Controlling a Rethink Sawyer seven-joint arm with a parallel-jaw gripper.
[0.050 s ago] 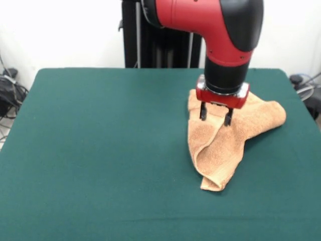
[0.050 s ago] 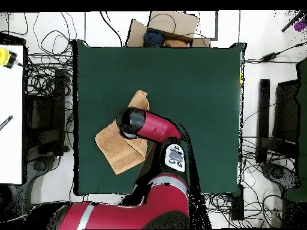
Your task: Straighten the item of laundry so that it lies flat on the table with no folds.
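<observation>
The item of laundry (image 1: 220, 145) is an orange-tan towel lying crumpled and folded over itself on the right side of the green table (image 1: 100, 150). One narrow folded end points toward the table's near edge, and a rounded lump sticks out to the right. My gripper (image 1: 215, 118) hangs just above the towel's upper middle, its two dark fingers (image 1: 203, 112) apart and open, with nothing between them. In the overhead view the towel (image 2: 117, 147) lies at the table's (image 2: 198, 96) left part, and the arm (image 2: 150, 126) covers its right portion and the gripper.
Cables and dark equipment (image 2: 45, 114) lie on the floor beside the table. A cardboard box (image 2: 171, 27) sits past the table's far edge in the overhead view. A white surface (image 2: 11, 114) stands at the left.
</observation>
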